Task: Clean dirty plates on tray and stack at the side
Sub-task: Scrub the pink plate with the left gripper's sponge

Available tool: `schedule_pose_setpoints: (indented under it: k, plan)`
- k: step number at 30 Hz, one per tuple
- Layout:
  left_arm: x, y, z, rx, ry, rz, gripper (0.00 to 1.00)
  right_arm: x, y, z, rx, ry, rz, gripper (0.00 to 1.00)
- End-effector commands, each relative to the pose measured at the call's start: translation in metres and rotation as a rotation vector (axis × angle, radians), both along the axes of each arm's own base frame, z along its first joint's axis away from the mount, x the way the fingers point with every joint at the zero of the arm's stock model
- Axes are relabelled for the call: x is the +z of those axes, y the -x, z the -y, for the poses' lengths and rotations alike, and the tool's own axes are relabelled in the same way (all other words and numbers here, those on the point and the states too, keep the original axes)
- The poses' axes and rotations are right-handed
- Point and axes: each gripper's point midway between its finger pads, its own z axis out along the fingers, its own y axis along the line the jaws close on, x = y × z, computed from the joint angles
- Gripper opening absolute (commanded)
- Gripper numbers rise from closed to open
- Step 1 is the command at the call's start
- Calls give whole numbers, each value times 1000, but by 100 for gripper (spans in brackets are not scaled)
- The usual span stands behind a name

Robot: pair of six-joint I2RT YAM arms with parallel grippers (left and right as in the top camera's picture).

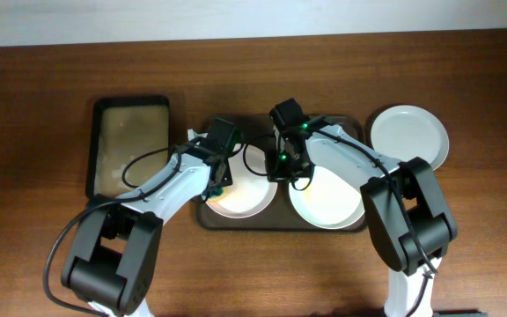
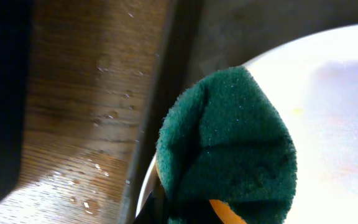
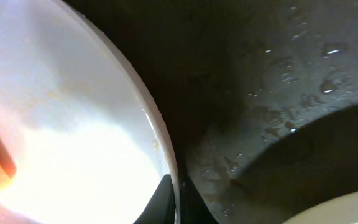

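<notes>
The dark brown tray [image 1: 275, 222] holds two white plates: a left plate [image 1: 240, 201] and a right plate [image 1: 328, 207]. A third white plate [image 1: 409, 136] lies on the table at the right, off the tray. My left gripper [image 1: 221, 180] is shut on a green sponge [image 2: 229, 143] with an orange underside, at the left plate's left rim [image 2: 328, 112]. My right gripper [image 1: 282, 167] is shut on the left plate's right rim [image 3: 160, 140], one finger inside and one outside. The left plate has faint yellow smears.
A narrow black tray [image 1: 128, 145] with a wet bottom lies left of the brown tray. Water droplets sit on the wood [image 2: 86, 162] and on the brown tray floor [image 3: 278, 74]. The right plate's edge shows in the right wrist view [image 3: 347, 208].
</notes>
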Motion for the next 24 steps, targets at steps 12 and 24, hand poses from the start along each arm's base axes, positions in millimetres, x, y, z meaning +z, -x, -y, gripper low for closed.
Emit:
schedule_pose_setpoints:
  k: [12, 24]
  plan:
    - [34, -36, 62, -91, 368, 119, 0, -22, 2, 23, -33, 107, -24, 4]
    - [-23, -20, 41, -64, 141, 19, 0, -22, 2, 24, -33, 108, -24, 4]
